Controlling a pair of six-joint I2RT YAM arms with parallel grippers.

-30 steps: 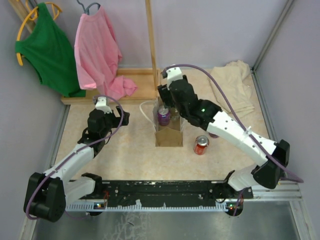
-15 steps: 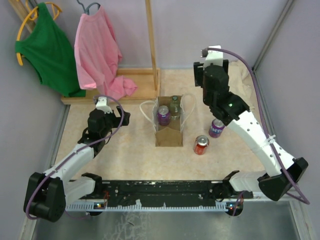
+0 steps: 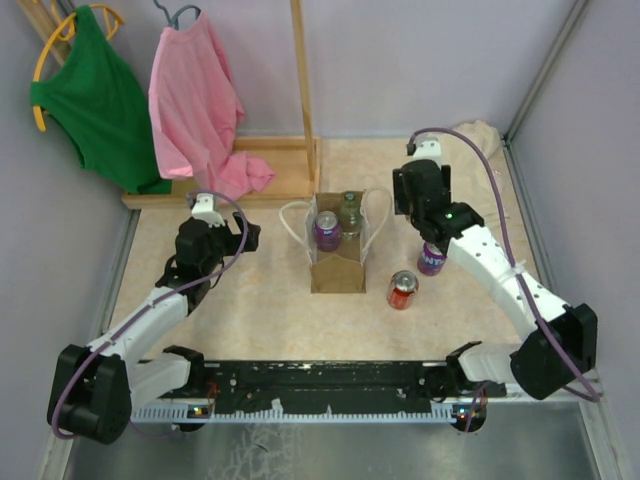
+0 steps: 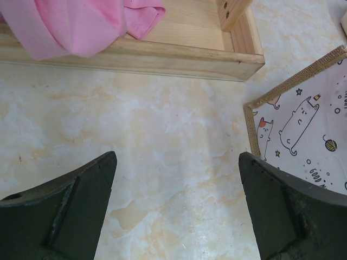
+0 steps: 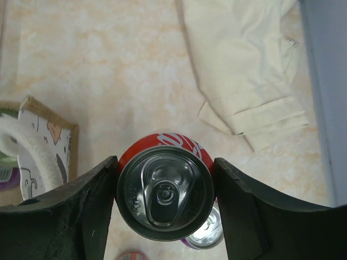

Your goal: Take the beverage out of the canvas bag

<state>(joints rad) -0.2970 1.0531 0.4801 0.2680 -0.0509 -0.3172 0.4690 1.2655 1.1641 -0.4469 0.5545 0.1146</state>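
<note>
Right arm extended beyond canvas bag point(image 3: 338, 264), right tool point(image 5: 165, 179) grasping red can point(image 5: 165, 196) (lid up), bag to its left, left tool point(image 4: 176, 162) released.

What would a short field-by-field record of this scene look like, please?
left claw: open, empty, over bare table beside the canvas bag
right claw: shut on the lifted red can, right of the bag
bag contents: bagged purple can and bottle, both upright
on the table: loose purple can and loose red can, right of the bag
task status: bag not yet emptied
</note>
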